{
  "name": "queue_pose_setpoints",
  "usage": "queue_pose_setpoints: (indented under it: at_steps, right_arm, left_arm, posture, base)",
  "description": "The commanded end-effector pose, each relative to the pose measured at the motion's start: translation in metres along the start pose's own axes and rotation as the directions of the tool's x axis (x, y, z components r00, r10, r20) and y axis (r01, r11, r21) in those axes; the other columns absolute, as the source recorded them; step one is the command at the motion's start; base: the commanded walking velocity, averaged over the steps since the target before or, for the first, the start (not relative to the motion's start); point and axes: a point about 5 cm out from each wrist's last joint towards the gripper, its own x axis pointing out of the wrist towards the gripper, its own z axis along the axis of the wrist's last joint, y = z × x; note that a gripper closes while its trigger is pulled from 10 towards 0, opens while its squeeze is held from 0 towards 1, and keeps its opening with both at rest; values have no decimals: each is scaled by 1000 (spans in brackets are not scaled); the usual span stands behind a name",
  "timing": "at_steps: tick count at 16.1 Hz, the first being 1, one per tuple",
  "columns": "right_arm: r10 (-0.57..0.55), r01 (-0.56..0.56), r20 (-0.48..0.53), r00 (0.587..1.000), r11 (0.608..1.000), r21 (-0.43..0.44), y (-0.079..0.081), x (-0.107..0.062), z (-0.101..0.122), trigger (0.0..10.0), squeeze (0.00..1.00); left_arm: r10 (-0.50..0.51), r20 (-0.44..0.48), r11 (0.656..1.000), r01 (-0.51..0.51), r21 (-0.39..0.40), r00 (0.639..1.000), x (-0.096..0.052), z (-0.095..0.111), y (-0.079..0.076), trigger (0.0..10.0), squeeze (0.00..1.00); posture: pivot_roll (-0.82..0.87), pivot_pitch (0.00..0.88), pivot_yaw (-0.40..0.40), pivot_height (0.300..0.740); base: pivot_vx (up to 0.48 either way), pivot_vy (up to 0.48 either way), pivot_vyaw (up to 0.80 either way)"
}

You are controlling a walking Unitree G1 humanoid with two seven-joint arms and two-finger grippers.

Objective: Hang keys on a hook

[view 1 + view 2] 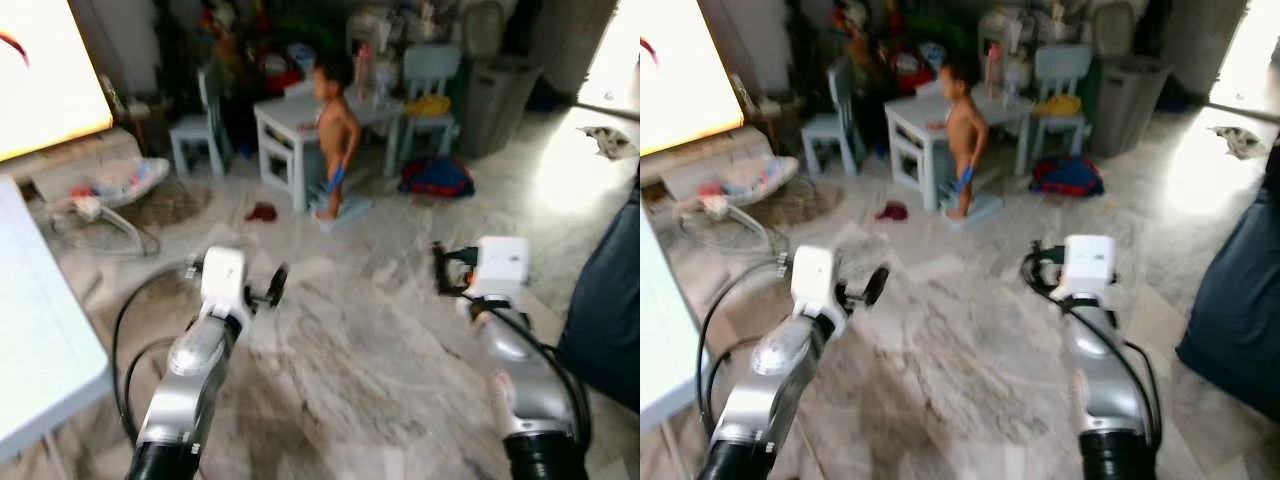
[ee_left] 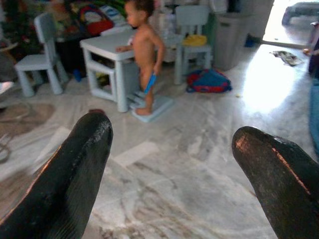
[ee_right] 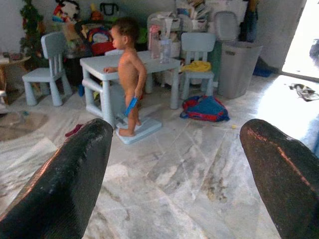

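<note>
Both silver arms reach forward over the marble floor [image 1: 350, 340]. My left gripper [image 1: 270, 288] is held out at the lower left, and its two black fingers [image 2: 75, 174] stand wide apart with nothing between them. At the same height on the right, my right gripper [image 1: 447, 268] is open too, and its fingers [image 3: 65, 179] frame bare floor. Black cables loop along both forearms.
A small child [image 1: 335, 130] stands on a pale mat beside a low white table [image 1: 285, 115] with light blue chairs. A grey bin [image 1: 495, 100] and a red-blue bag [image 1: 437, 177] are behind. A white table edge [image 1: 40, 340] is at left, dark blue furniture [image 1: 610, 300] at right.
</note>
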Motion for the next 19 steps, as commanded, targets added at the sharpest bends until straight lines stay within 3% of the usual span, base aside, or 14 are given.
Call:
queue_pose_setpoints:
  at_steps: [1, 7, 19]
  right_arm:
    - [-5, 5, 5, 1000, 1000, 1, 0, 1, 2, 10000, 0]
    - [-5, 5, 5, 1000, 1000, 5, 2, 1, 1, 10000, 0]
    - [1, -1, 0, 1000, 1000, 5, 3, 1, 0, 10000, 0]
  left_arm:
    - [-15, 19, 1000, 14, 14, 1000, 3, 7, 0, 10000, 0]
    - [-14, 4, 1000, 14, 13, 1000, 2, 5, 1, 10000, 0]
    - [5, 10, 1000, -6, 10, 1000, 2, 4, 2, 10000, 0]
  posture:
    - [-25, 0, 20, 740]
    - [-20, 0, 21, 740]
    - [-25, 0, 17, 740]
  base:
    - [469, 0, 0]
    - [382, 0, 0]
    - [22, 0, 0]
